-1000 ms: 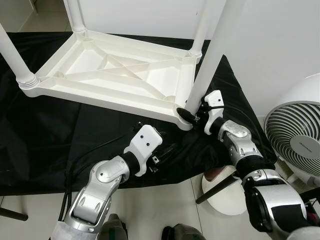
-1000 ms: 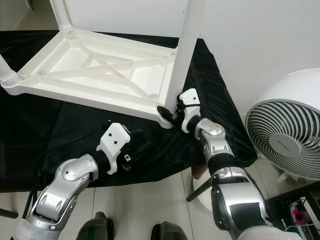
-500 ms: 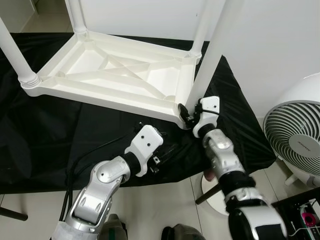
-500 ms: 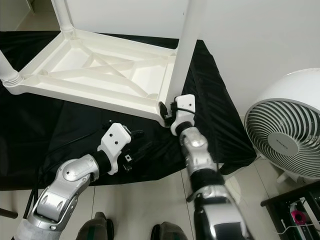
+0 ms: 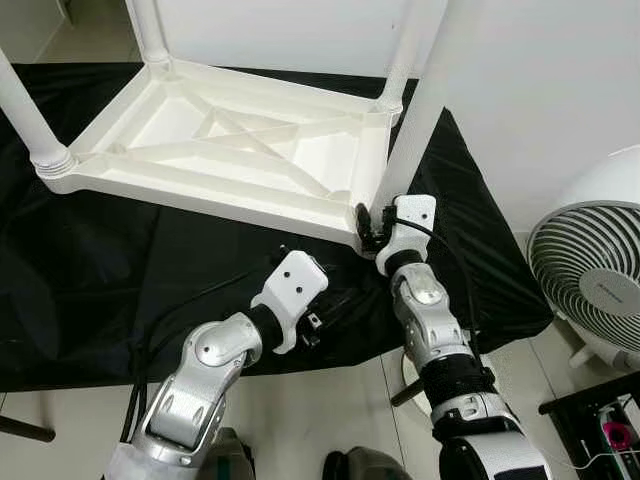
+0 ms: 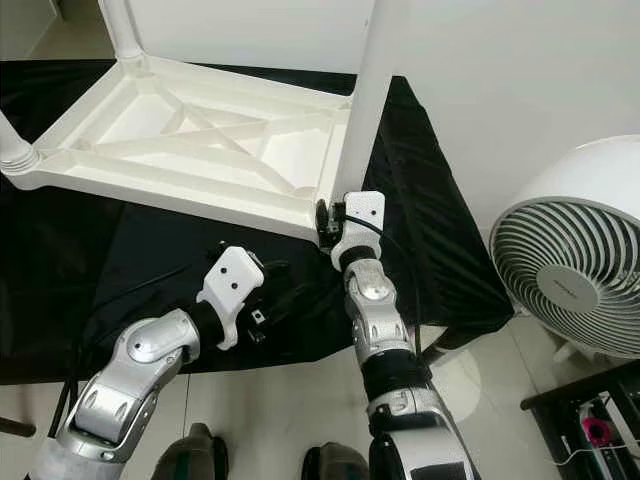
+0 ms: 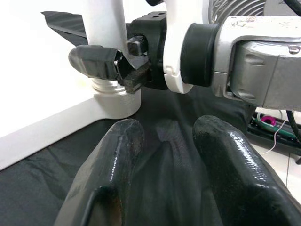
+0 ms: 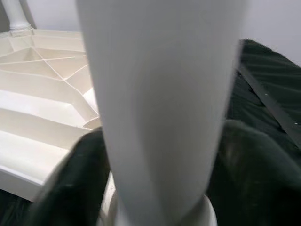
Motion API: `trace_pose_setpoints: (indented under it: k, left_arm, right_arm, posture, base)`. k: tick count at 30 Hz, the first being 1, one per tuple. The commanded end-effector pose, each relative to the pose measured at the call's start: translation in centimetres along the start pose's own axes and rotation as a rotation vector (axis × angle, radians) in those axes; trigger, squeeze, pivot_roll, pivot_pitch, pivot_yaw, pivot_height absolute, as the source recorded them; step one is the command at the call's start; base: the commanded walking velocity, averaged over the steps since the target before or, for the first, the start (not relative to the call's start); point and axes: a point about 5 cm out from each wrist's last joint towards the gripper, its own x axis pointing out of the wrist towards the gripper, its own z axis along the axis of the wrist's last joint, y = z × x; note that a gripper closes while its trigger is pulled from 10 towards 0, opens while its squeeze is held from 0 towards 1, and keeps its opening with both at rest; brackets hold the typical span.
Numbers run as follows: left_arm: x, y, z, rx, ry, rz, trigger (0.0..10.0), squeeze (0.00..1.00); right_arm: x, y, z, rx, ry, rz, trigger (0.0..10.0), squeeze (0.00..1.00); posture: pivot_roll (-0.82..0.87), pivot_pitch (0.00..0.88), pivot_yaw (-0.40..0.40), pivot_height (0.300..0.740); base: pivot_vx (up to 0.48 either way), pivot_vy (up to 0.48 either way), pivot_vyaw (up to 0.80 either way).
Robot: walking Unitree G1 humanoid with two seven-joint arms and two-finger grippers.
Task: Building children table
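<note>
- White plastic children's table [image 5: 230,150] lies upside down on a black cloth [image 5: 90,280] spread over the counter, its ribbed underside facing up and its legs pointing upward.
- Far from the near right corner of the table, at the near left corner, one leg [image 5: 25,110] stands in its ringed socket; another leg [image 5: 150,30] stands at the far left corner.
- Left hand [image 5: 330,305] is held low over the black cloth just in front of the table's near edge, short of the near right corner; in the left wrist view its two black fingers [image 7: 117,160] lie apart with cloth between them, holding nothing.
- At the near right corner of the table, a tall white leg [image 5: 420,110] stands upright in its socket.
- Right hand [image 5: 368,222] is at the base of this leg, just above the corner socket; the right wrist view shows dark fingers [image 8: 75,183] on both sides of the leg [image 8: 160,103], closed around it.
- Behind this corner, another leg [image 5: 400,60] rises from the far right corner.
- Well to the right of the table, a white fan [image 5: 590,290] stands on the tiled floor [image 5: 340,410].
</note>
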Motion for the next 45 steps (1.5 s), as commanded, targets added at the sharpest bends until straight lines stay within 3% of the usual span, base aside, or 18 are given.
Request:
trace_pose_setpoints:
  k: [1, 4, 5, 6, 7, 11, 18, 28, 31, 37, 38, 45]
  left_arm:
    - [0.0, -0.1, -0.4, -0.016, 0.012, 0.041, 10.0, 0.0]
    - [-0.1, -0.1, -0.4, -0.019, 0.014, 0.044, 10.0, 0.0]
    - [-0.1, -0.1, -0.4, -0.019, 0.014, 0.044, 10.0, 0.0]
    - [-0.1, -0.1, -0.4, -0.019, 0.014, 0.044, 10.0, 0.0]
    - [-0.1, -0.1, -0.4, -0.019, 0.016, 0.044, 10.0, 0.0]
    - [0.0, 0.1, -0.4, -0.015, 0.015, 0.039, 10.0, 0.0]
    - [-0.1, 0.3, -0.3, -0.01, 0.013, 0.038, 10.0, 0.0]
    - [-0.3, 0.3, -0.3, -0.003, 0.017, 0.044, 10.0, 0.0]
    - [-0.5, 0.4, -0.2, -0.001, 0.02, 0.046, 10.0, 0.0]
    - [-0.5, 0.4, -0.2, 0.002, 0.021, 0.045, 10.0, 0.0]
    - [-0.5, 0.5, -0.2, 0.004, 0.022, 0.047, 10.0, 0.0]
    - [-0.6, 0.5, -0.1, 0.007, 0.022, 0.051, 10.0, 0.0]
  right_arm:
    - [-0.2, -0.2, -0.1, 0.01, 0.008, -0.003, 10.0, 1.0]
    - [-0.8, -0.5, 0.3, 0.008, -0.005, 0.063, 10.0, 1.0]
    - [-0.9, -0.9, 0.3, -0.011, 0.0, 0.114, 10.0, 0.9]
    - [-0.9, -0.9, 0.3, -0.011, 0.0, 0.114, 10.0, 0.9]
    - [-1.1, -1.4, 0.2, -0.036, 0.008, 0.187, 10.0, 0.0]
    - [-1.1, -2.8, 0.3, -0.096, 0.034, 0.346, 10.0, 0.0]
    - [-0.3, -3.4, 0.6, -0.126, 0.063, 0.453, 10.0, 0.0]
    - [1.2, -2.3, 1.0, -0.116, 0.06, 0.528, 10.0, 0.0]
    - [2.0, -1.4, 1.0, -0.113, 0.076, 0.613, 10.0, 0.0]
    - [2.4, -1.2, 0.8, -0.118, 0.089, 0.651, 10.0, 0.0]
    - [2.5, -1.1, 0.8, -0.11, 0.093, 0.661, 0.0, 0.0]
    - [2.2, -1.4, 0.4, -0.105, 0.102, 0.676, 0.0, 0.0]
  posture:
    - [0.05, 0.064, -0.066, 0.74]
    - [0.05, 0.067, -0.066, 0.74]
    - [0.04, 0.07, -0.063, 0.74]
    - [0.04, 0.07, -0.063, 0.74]
    - [0.04, 0.069, -0.061, 0.74]
    - [0.04, 0.067, -0.054, 0.74]
    - [0.04, 0.064, -0.053, 0.74]
    - [0.06, 0.061, -0.052, 0.74]
    - [0.07, 0.061, -0.049, 0.74]
    - [0.08, 0.058, -0.048, 0.74]
    - [0.08, 0.057, -0.05, 0.74]
    - [0.08, 0.056, -0.049, 0.74]
  base:
    - [0.0, 0.0, 0.0]
    - [0.0, 0.0, 0.0]
    - [0.0, 0.0, 0.0]
    - [0.0, 0.0, 0.0]
    - [0.0, 0.0, 0.0]
    - [0.0, 0.0, 0.0]
    - [0.0, 0.0, 0.0]
    - [0.0, 0.0, 0.0]
    - [0.0, 0.0, 0.0]
    - [0.0, 0.0, 0.0]
    - [0.0, 0.0, 0.0]
    - [0.0, 0.0, 0.0]
